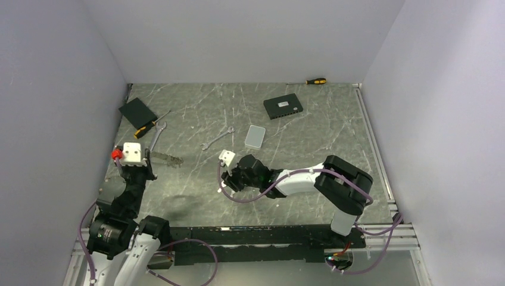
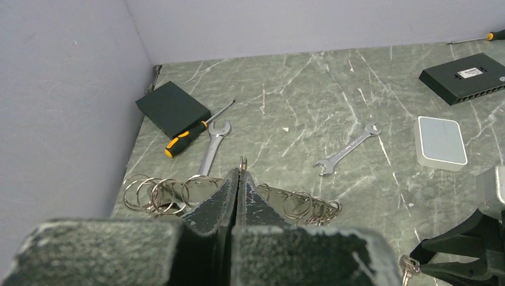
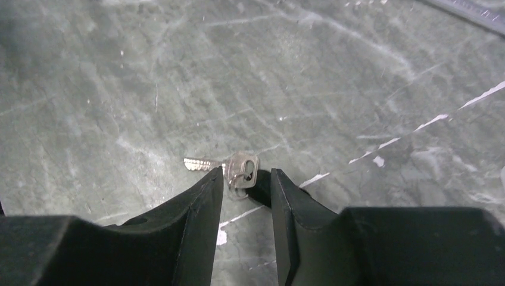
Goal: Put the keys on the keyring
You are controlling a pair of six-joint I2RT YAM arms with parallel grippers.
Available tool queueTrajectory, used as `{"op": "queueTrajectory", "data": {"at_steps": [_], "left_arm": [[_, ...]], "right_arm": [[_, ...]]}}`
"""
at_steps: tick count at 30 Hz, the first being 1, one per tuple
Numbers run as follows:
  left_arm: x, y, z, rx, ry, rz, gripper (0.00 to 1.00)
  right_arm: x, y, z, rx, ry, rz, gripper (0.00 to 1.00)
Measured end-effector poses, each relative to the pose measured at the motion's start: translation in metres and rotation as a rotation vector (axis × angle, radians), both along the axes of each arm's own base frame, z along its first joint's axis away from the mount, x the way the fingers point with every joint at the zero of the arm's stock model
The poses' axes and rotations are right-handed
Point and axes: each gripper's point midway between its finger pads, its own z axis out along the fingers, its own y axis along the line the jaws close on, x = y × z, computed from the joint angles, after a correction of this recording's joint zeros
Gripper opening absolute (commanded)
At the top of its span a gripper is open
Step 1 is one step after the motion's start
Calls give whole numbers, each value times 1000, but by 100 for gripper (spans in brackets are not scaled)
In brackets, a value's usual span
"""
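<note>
My left gripper [image 2: 239, 174] is shut on a small silvery keyring [image 2: 243, 161]; the ring stands upright and pokes out just past the fingertips. Behind it a flat metal strip [image 2: 178, 189] strung with several loose rings hangs in the air; it also shows in the top view [image 1: 167, 159]. My right gripper [image 3: 247, 177] is open, tips down near the table. A silver key [image 3: 240, 166] with a tiny ring through its head lies flat just beyond the tips, blade pointing left. In the top view the left gripper [image 1: 141, 173] is at the left, the right gripper [image 1: 228, 183] mid-table.
A wrench [image 1: 217, 140], a white box [image 1: 255, 136] and a black network box [image 1: 283, 107] lie mid-table. A black box [image 1: 137, 111], a yellow-handled screwdriver [image 1: 149, 125] and a long wrench [image 1: 156, 138] lie left. Another screwdriver [image 1: 315, 81] lies at the back wall.
</note>
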Motion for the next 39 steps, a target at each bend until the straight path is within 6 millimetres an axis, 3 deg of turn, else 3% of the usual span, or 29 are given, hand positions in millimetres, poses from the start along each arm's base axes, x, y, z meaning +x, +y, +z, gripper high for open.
{"op": "queueTrajectory", "data": {"at_steps": [6,16,22,29,35,37,39], "left_arm": [[1,-1,-1,1,5,-6,0],[2,-4,-2,3,12,-18,0],[2,-4,-2,6,12,-21,0],[2,-4,-3,6,12,-21,0],[2,-4,-3,6,13,-22,0],[2,-5,-3,6,13,-24,0],[2,-5,-3,6,13,-28,0]], "right_arm": [[-13,-11,-19,-45,26,37,39],[-28,-16,-34,-70,-16,115,39],[-26,-10,-33,-49,-62,132,37],[-19,-5,-33,-35,-117,129,21],[-16,-3,-34,-36,-146,120,15],[-14,-4,-34,-39,-155,113,16],[-14,-4,-34,-46,-167,108,22]]}}
